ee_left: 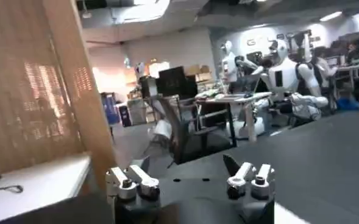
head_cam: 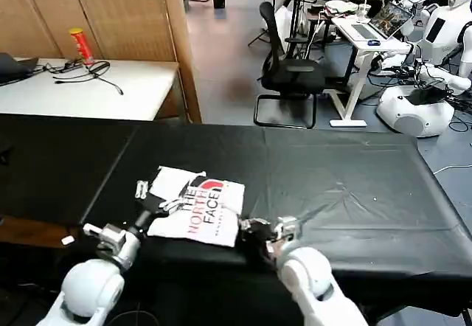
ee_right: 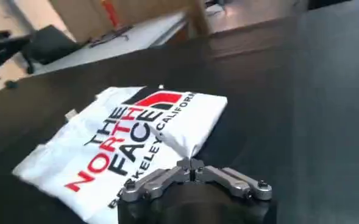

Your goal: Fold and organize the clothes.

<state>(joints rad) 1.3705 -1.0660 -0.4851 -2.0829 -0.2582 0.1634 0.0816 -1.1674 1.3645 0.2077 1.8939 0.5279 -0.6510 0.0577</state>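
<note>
While my two arms reach in from the near side, the folded white T-shirt [head_cam: 196,214] lies print-up on the black table cloth [head_cam: 339,186], close to the table's near edge and left of centre, its red-and-black "THE NORTH FACE" lettering showing. My left gripper [head_cam: 153,199] sits at the shirt's left border; the left wrist view shows its fingers [ee_left: 132,182] spread apart with nothing between them, looking out over the cloth toward the room. My right gripper [head_cam: 259,231] rests just off the shirt's right-hand near corner, and in the right wrist view its fingertips [ee_right: 191,165] meet, with the shirt's edge just beyond them; whether they pinch fabric I cannot tell. Bare black cloth runs wide to the right and toward the far edge. Beyond that edge stand a white table [head_cam: 88,90] and an office chair [head_cam: 291,71].
</note>
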